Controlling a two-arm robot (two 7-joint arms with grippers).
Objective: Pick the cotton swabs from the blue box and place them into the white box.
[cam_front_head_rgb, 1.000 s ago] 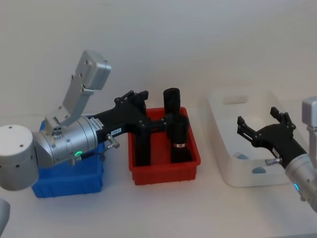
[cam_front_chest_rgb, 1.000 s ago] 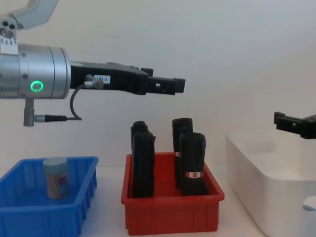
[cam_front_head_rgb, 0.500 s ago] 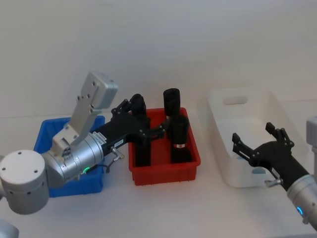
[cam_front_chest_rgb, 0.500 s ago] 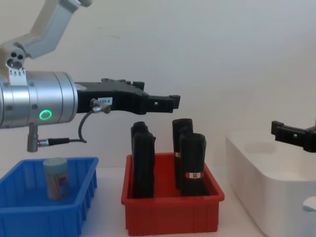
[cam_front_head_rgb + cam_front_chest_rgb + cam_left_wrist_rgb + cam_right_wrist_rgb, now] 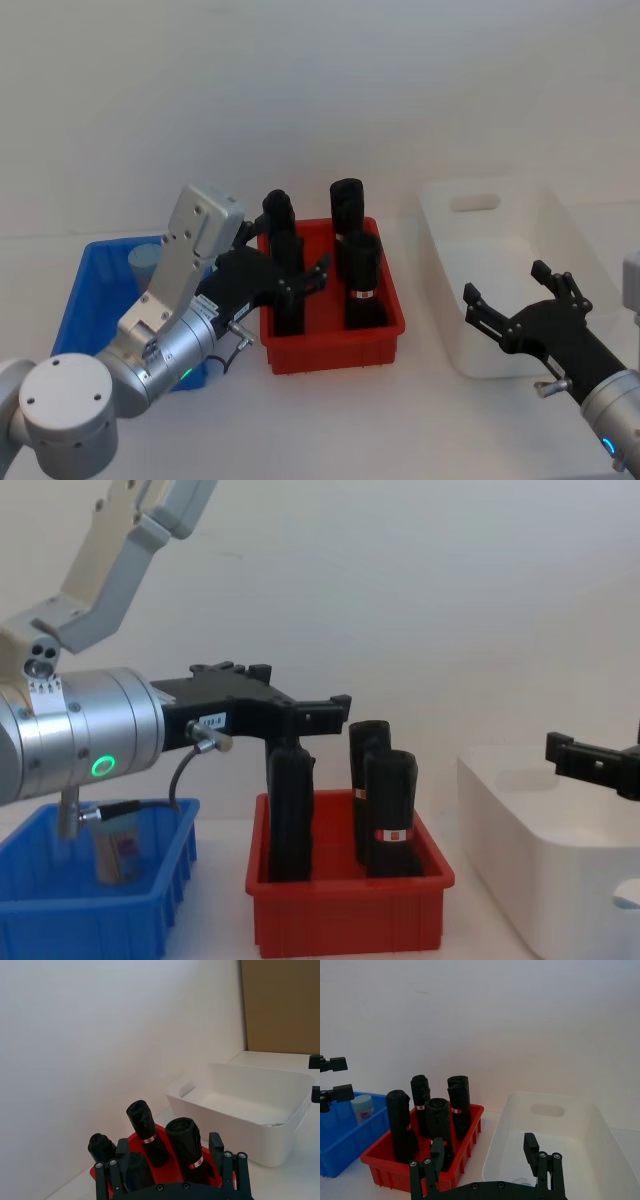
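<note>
Cotton swabs show as one jar upright in the blue box at the left, beneath the left arm. The left gripper, fingers spread, hangs over the red bin of black packs, probably ready to swing left and down. The right gripper, also spread, waits at the white box's near edge, out of the way

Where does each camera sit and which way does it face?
Head view: high up, looking down on blue box, red bin, white box; both arms, left pincer and right pincer open.
Chest view: low, looking across at bins' sides; left arm large.
Left wrist view: behind the left pincer, facing black packs, white box.
Right wrist view: behind the right pincer, facing all three containers.
Shared: all show the red bin.
</note>
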